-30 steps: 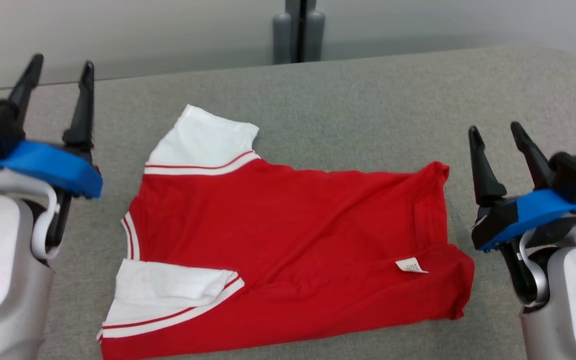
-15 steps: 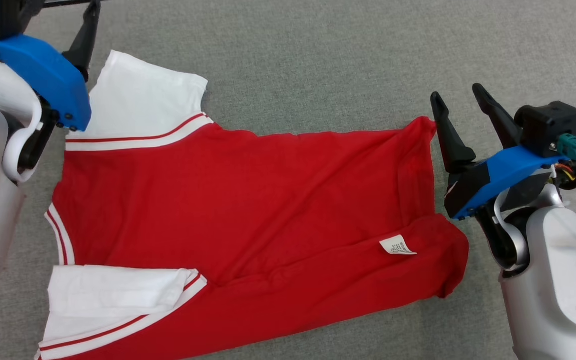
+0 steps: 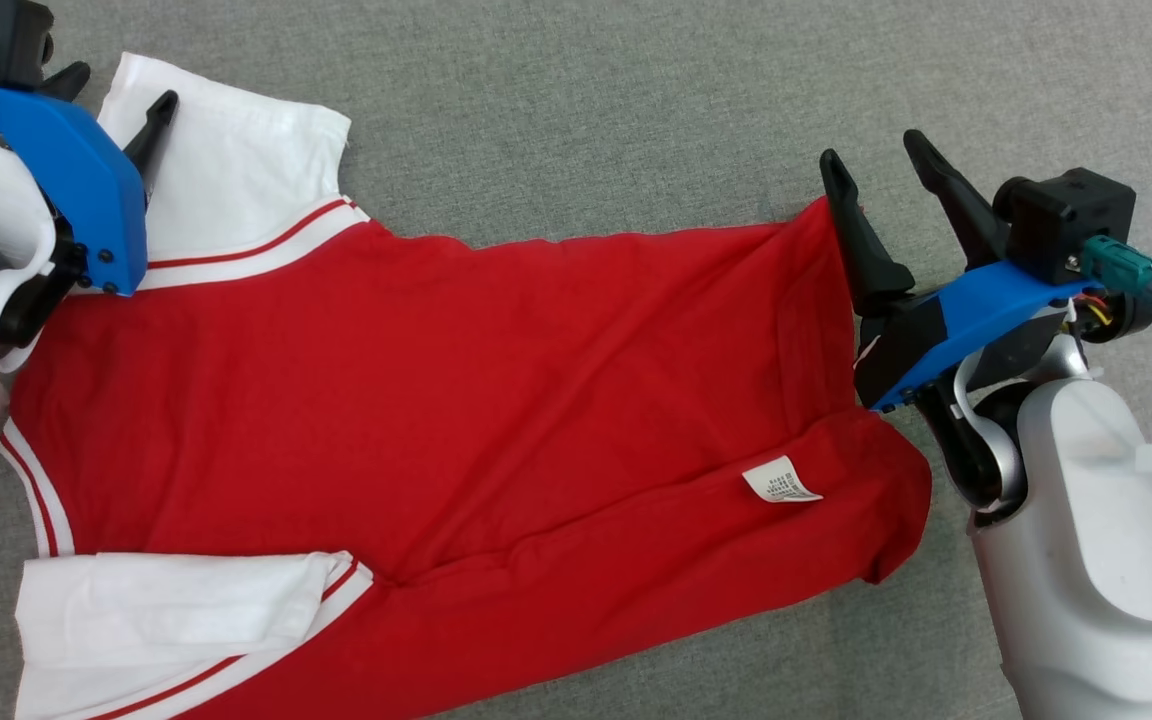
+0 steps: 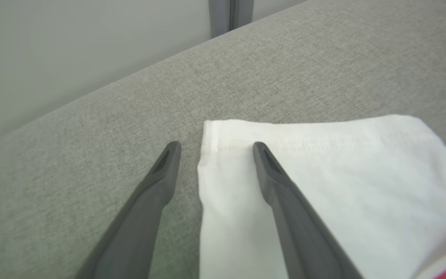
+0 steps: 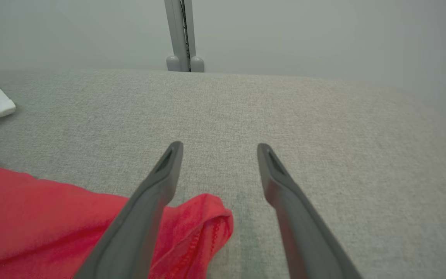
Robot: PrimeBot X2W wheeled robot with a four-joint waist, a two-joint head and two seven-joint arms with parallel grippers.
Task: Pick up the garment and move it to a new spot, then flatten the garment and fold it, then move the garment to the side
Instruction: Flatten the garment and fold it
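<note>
A red garment (image 3: 456,400) with white sleeves lies spread on the grey surface, its white label (image 3: 781,480) showing near the right hem. My left gripper (image 3: 121,90) hovers open over the far white sleeve (image 3: 236,180). In the left wrist view the sleeve's corner (image 4: 343,174) lies between the spread fingers of that gripper (image 4: 215,145). My right gripper (image 3: 871,150) stands open at the hem's far corner. In the right wrist view the red hem corner (image 5: 203,221) sits between the spread fingers of that gripper (image 5: 219,146). Nothing is held.
The grey fabric surface (image 3: 586,100) stretches beyond the garment to a far edge, with a pale wall and a grey post (image 5: 180,38) behind it. The near sleeve (image 3: 166,600) lies folded at the lower left.
The head camera has tilted down and closer. Relative to the garment, the left gripper has come in over the far sleeve and the right gripper has come to the hem's far corner. Both stay open.
</note>
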